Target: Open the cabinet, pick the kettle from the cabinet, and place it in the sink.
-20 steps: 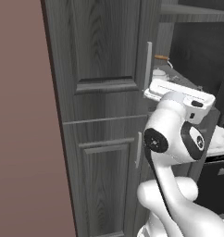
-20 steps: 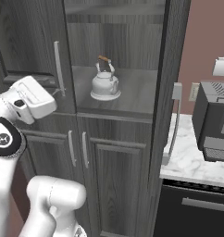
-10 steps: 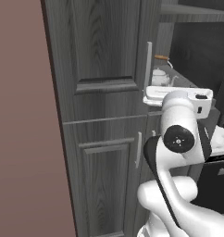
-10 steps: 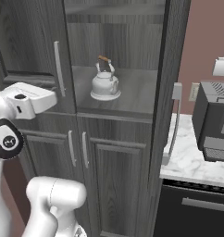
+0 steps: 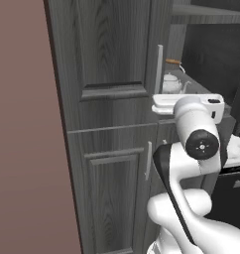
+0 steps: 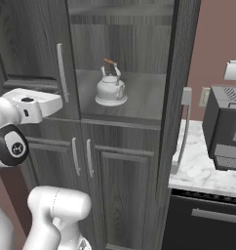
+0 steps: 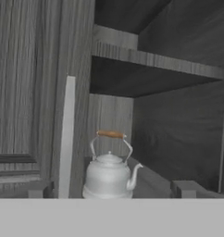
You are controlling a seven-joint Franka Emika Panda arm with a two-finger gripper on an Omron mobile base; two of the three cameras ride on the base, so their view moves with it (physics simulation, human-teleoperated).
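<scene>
A: Where is the kettle (image 6: 110, 87) placed, and how is the hand (image 7: 112, 190) set?

B: The kettle is seen standing upright on the lower shelf (image 6: 139, 100) of the cabinet (image 6: 125, 63), just beyond the closed left door's long bar handle (image 7: 66, 139). The right door (image 6: 181, 88) is swung open, seen edge-on to the right of the kettle. The hand is spread wide, nothing is held, and in the hand view the kettle is framed between the two fingertips (image 7: 39, 189), still apart from them.

A: What could go wrong from here?

B: Three risks are judged. The closed left door and its handle lie just beside the kettle, so one finger could be caught on that handle if the approach drifts toward it. The kettle's wire handle (image 7: 110, 135) is thin and arched, and a grip closed on it off-centre could let the kettle swing or tip. The spout (image 7: 134, 176) points toward the open side, and it could be knocked against the cabinet wall as the kettle is drawn out.

A: How much room is left for moving?

B: Above the kettle, open space is seen up to the next shelf (image 7: 155, 62), so a lift is allowed. To the spout side of the kettle the shelf is bare. The way out is bounded by the open door's edge.
</scene>
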